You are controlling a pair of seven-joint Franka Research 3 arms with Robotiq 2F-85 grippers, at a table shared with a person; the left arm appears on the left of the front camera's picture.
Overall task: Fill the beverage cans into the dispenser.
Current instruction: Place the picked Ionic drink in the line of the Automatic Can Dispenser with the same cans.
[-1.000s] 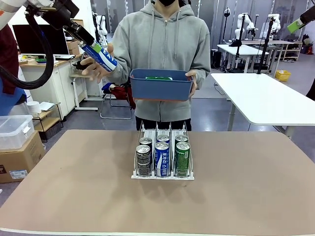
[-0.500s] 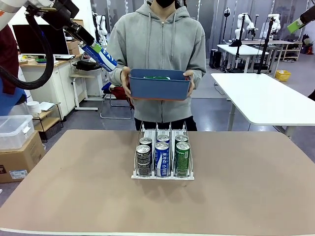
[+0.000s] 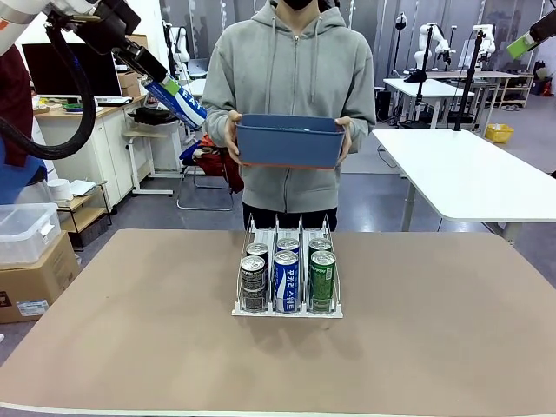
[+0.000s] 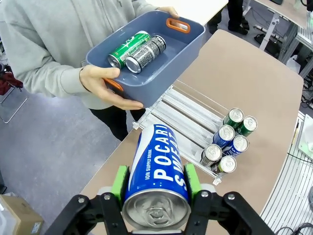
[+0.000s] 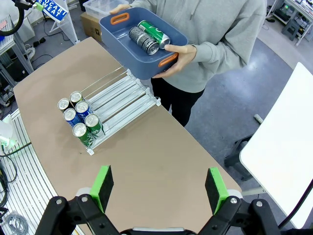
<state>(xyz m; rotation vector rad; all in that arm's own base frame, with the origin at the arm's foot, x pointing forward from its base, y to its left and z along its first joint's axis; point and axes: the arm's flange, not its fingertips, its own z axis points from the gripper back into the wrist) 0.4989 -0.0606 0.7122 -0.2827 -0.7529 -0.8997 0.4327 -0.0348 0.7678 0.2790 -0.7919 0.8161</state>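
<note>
High at the far left, my left gripper point(image 3: 171, 91) is shut on a blue-and-white beverage can point(image 3: 184, 104), held tilted in the air. In the left wrist view the green pads of that gripper point(image 4: 155, 185) clamp the can point(image 4: 157, 161), silver top toward the camera. The clear dispenser point(image 3: 287, 312) stands mid-table with several cans in the near ends of its three lanes: dark point(image 3: 253, 282), blue point(image 3: 286, 280), green point(image 3: 322, 280). My right gripper point(image 5: 160, 188) hangs open and empty high above the table, and shows at the top right point(image 3: 526, 42).
Across the table a person holds a blue tub point(image 3: 289, 143) in both hands; a green can point(image 4: 128, 48) and a dark can point(image 4: 145, 50) lie in it. A white table point(image 3: 469, 174) stands to the right, boxes point(image 3: 26, 261) to the left.
The person's hand left the can in my left gripper and went back to the tub, now held in both hands a little higher. My left gripper has barely moved.
</note>
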